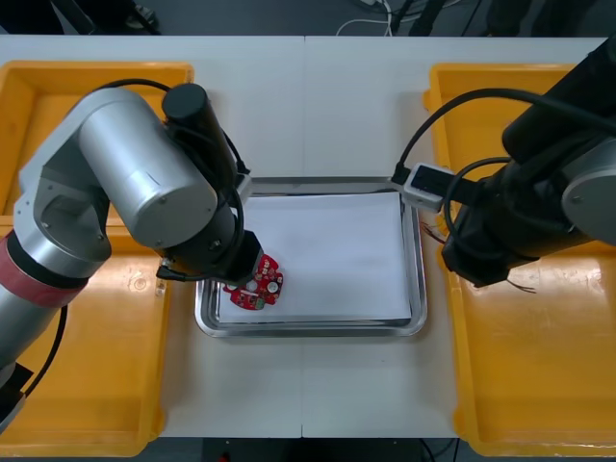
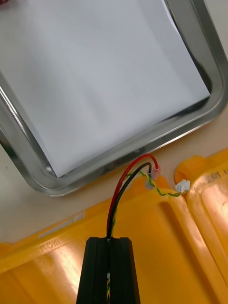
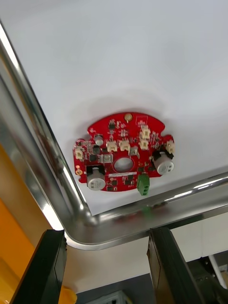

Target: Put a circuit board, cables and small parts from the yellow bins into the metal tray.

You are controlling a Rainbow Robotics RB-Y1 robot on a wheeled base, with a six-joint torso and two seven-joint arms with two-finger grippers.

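**Right gripper holds a cable at the bin rim; the tray lies to its left.**

The right gripper (image 2: 110, 240) has its black fingers clamped on a thin red, black and yellow-green wire cable (image 2: 121, 192). The cable's long axis runs forward from the fingertips and arches over the rim of the yellow plastic bin (image 2: 166, 228). The shiny rectangular metal tray with a white lining (image 1: 308, 328) lies directly ahead across a narrow strip of light table (image 1: 346, 106), on the robot's left of this arm. The left gripper (image 3: 104, 232), fingers spread apart and holding nothing, hovers over the tray's near-left corner. The round red circuit board (image 3: 124, 153) lies flat inside the tray there.
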